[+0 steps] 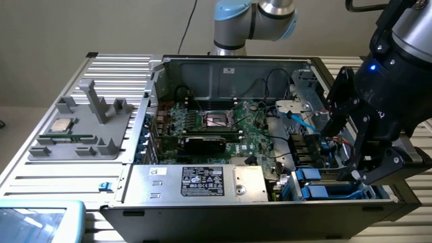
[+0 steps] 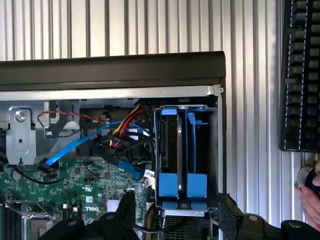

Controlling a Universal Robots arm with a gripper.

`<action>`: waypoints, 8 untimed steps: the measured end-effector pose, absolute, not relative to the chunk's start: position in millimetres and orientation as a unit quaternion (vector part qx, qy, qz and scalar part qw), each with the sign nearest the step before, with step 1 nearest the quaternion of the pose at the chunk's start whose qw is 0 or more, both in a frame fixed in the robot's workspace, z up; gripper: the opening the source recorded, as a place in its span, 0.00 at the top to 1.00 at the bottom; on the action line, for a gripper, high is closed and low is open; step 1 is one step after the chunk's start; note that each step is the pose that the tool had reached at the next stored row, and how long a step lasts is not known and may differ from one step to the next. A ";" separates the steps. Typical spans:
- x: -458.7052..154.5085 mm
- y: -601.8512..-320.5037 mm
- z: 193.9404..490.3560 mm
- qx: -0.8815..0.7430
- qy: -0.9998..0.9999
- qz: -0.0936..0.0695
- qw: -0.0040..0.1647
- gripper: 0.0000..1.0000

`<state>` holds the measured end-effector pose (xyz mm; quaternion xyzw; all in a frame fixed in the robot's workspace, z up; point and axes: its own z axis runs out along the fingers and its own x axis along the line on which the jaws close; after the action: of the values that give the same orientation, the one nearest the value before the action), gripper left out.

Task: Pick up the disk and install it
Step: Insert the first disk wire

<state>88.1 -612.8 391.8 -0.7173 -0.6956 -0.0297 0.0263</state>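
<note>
Open and empty, the tool [image 2: 175,212] straddles the blue-railed grey metal disk [image 2: 181,150] at the black computer case's [image 1: 236,223] five o'clock, risking snagging nearby blue cables [image 2: 75,145].

Robotics lab or test workshop, set up for electronics assembly. Robot arm [image 1: 253,23] rises behind a slatted metal table [image 1: 60,174]. Open computer case [image 1: 270,210] lies on the table, motherboard [image 1: 223,126] and cables [image 2: 75,145] exposed. Grey parts holder [image 1: 88,136] just beside the case, on the exterior view's left. Keyboard [image 2: 302,75] also on the table, a person's hand [image 2: 312,197] near it.
</note>
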 end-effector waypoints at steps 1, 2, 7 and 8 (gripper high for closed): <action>91.5 -612.8 391.7 -0.717 -0.696 -0.030 0.027 0.25; 94.7 -612.7 391.7 -0.717 -0.696 -0.030 0.029 0.25; 112.1 -611.3 391.7 -0.717 -0.695 -0.033 0.034 0.25; 114.7 -610.7 391.7 -0.717 -0.695 -0.033 0.035 0.25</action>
<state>114.7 -610.7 391.7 -0.7171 -0.6952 -0.0334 0.0351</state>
